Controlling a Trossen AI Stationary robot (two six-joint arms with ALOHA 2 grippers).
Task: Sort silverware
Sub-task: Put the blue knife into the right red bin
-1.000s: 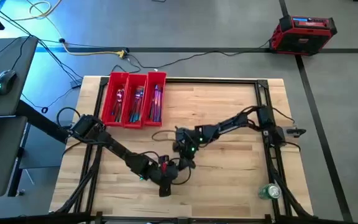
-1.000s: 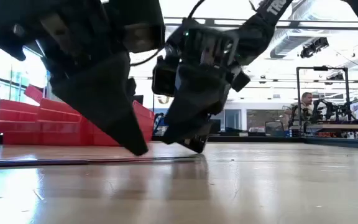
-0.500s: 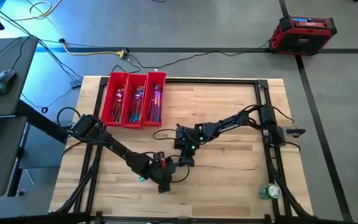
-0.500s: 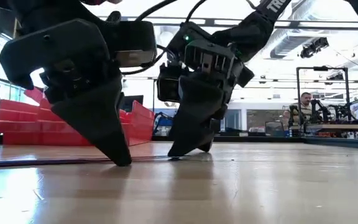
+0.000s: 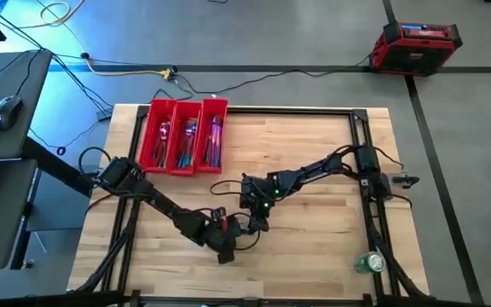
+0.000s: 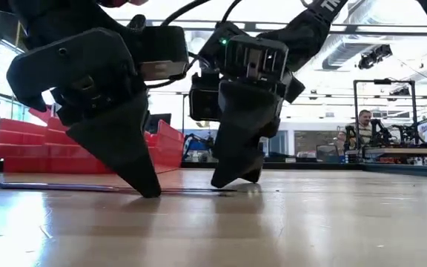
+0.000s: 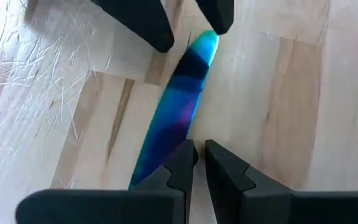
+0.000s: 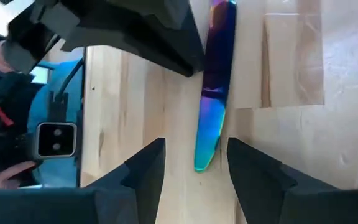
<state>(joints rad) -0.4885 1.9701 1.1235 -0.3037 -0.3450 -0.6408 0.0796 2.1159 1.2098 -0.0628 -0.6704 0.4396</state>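
Observation:
One slim iridescent piece of silverware, flat like a knife, lies on the wooden table between my two grippers. My left gripper stands shut over one stretch of it, coming from the table's near left. My right gripper is open, and its two fingers stand on either side of the piece's teal end without touching it. In the low view both grippers point down at the table, left and right. More silverware lies in the red three-compartment tray at the far left. My left gripper is shut, and one fingertip stands on the edge of the piece's blue stretch, coming slanting down from above. The piece lies flat on the table. Whether the finger presses on it or only rests there, I cannot tell.
A green can lies near the table's near right corner. The black frame rails run along the table's edges. A red case stands on the floor beyond the table. A person sits in the room behind.
My left gripper has drawn back a little toward the table's left and set its tip down on the silverware piece. My right gripper has tipped more upright over the piece's other end. The piece still lies flat on the table.

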